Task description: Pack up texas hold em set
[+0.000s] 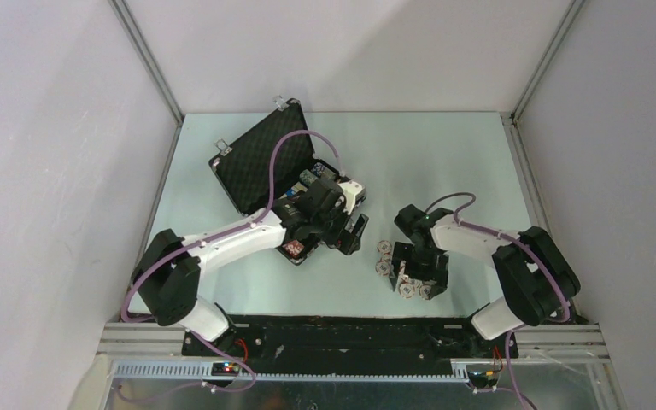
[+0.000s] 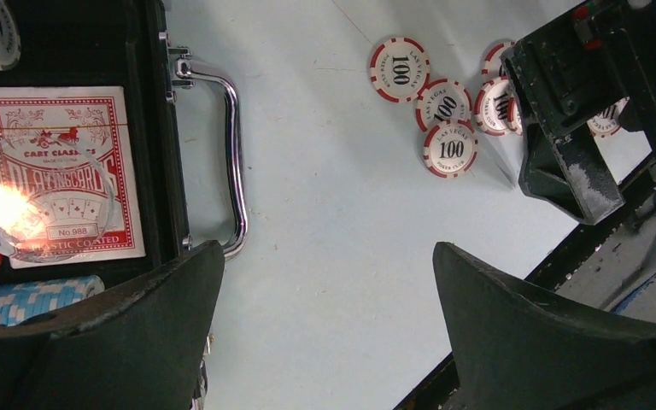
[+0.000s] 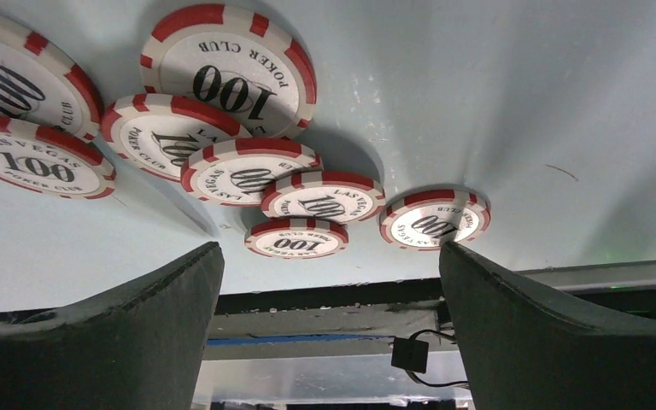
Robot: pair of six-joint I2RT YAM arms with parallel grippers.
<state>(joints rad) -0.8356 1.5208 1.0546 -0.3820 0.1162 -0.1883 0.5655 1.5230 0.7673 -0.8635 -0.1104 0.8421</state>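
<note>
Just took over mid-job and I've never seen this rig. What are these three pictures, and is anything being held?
Two robot arms stand at the near edge of the table. The overhead picture shows both: the left gripper beside the open black case, and the right gripper above red-and-white 100 chips lying loose. The other two pictures come from a camera on each wrist. The left wrist view shows a card deck in the case and its silver handle. Both grippers are open and hold nothing.
</note>
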